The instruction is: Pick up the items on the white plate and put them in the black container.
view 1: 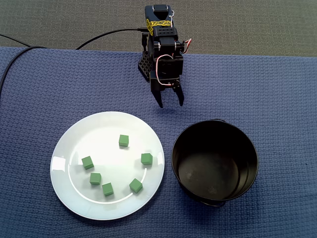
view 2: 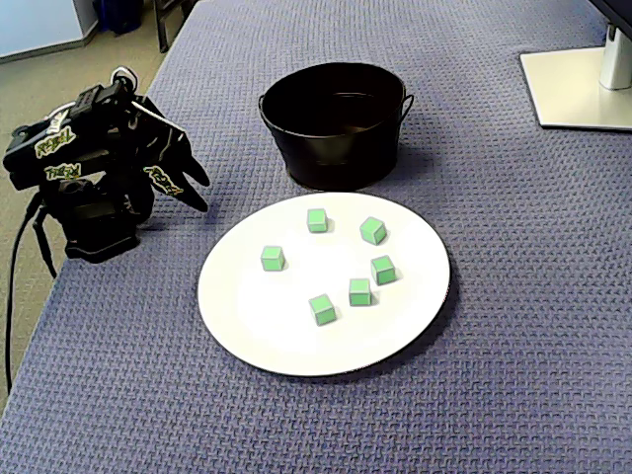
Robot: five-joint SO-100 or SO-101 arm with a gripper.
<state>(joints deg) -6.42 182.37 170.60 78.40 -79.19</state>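
1. Gripper (view 1: 171,103) is hanging released, its two fingers spread in a V w/ nothing between them. The tips are pointing down over the cloth (view 1: 277,89) in a fixed view.
2. In the other fixed view the gripper (view 2: 202,195) is reaching out sideways, apart from both plate and bucket.
3. The arm (view 1: 163,44) is sitting folded over its base at the far edge of the cloth. Red wires are looping beside the wrist, yellow tape is wrapping the upper part, and a black cable (view 1: 109,33) is running off to the left.
4. The black bucket (view 1: 198,144) is standing upright, nearest to the gripper and a bit right of it in that view. It's just beside the plate's right rim; can't tell if they're touching.
5. The white plate (view 1: 106,144) is lying flat on the cloth, left of the bucket.
6. Six green cubes (view 1: 124,141) are sitting on the plate, all separate. One is near the centre-top, one is near the right rim (view 1: 146,158), and four are curving along the lower half.
7. In the other fixed view the cubes (view 2: 316,220) are showing on the plate (view 2: 267,326) w/ the bucket (view 2: 336,153) behind it. A monitor stand base (view 2: 578,89) is resting at the top right corner.
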